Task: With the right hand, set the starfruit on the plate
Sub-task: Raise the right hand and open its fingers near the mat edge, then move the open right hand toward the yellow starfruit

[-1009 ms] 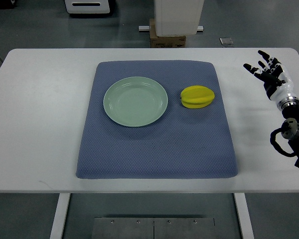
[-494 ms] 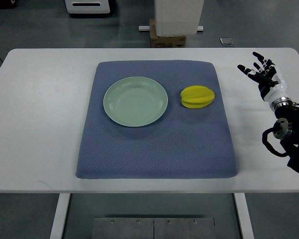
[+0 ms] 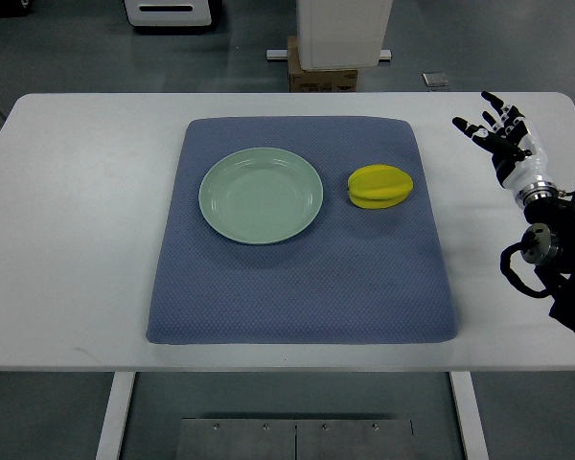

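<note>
You see the right robot hand (image 3: 499, 132) over the white counter (image 3: 77, 220) at the far right, fingers spread and holding nothing, well apart from the starfruit (image 3: 379, 186). The starfruit lies on the blue mat (image 3: 297, 287), just right of the pale green plate (image 3: 260, 195), not touching it. The plate sits on the mat's far half.

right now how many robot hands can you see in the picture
1. The right hand hovers over the bare white table near its far right corner, fingers spread, holding nothing. The left hand is out of view.
</note>
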Controlling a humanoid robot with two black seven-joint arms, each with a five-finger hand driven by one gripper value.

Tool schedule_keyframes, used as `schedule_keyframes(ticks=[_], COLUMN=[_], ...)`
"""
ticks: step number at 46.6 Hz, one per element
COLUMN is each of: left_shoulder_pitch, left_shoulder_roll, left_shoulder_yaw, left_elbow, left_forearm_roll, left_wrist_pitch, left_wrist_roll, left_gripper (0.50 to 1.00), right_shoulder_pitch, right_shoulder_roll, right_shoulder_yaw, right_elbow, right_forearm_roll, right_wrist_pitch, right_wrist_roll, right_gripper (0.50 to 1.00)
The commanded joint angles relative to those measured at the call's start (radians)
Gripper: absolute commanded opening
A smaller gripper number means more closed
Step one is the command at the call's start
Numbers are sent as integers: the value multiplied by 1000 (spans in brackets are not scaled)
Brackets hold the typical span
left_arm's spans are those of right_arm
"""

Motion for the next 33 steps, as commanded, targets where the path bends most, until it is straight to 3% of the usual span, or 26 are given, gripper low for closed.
schedule_keyframes(ticks=[1,9,33], left_shoulder_pitch=[1,0,1], left_shoulder_roll=[0,0,0], left_shoulder_yaw=[0,0,0], left_elbow=[0,0,0], left_forearm_roll=[0,0,0], left_wrist_pitch=[0,0,0], left_wrist_roll=[0,0,0], left_gripper=[1000,1000,1000], right_shoulder_pitch=[10,52,141], right_shoulder_roll=[6,63,44], right_shoulder_yaw=[-2,-30,-331], right_elbow=[0,3,48], right_forearm_roll=[0,-17,-142], right_wrist_pitch=[-12,-32,-58], right_wrist_roll=[-4,-33,-50], right_gripper=[1000,1000,1000])
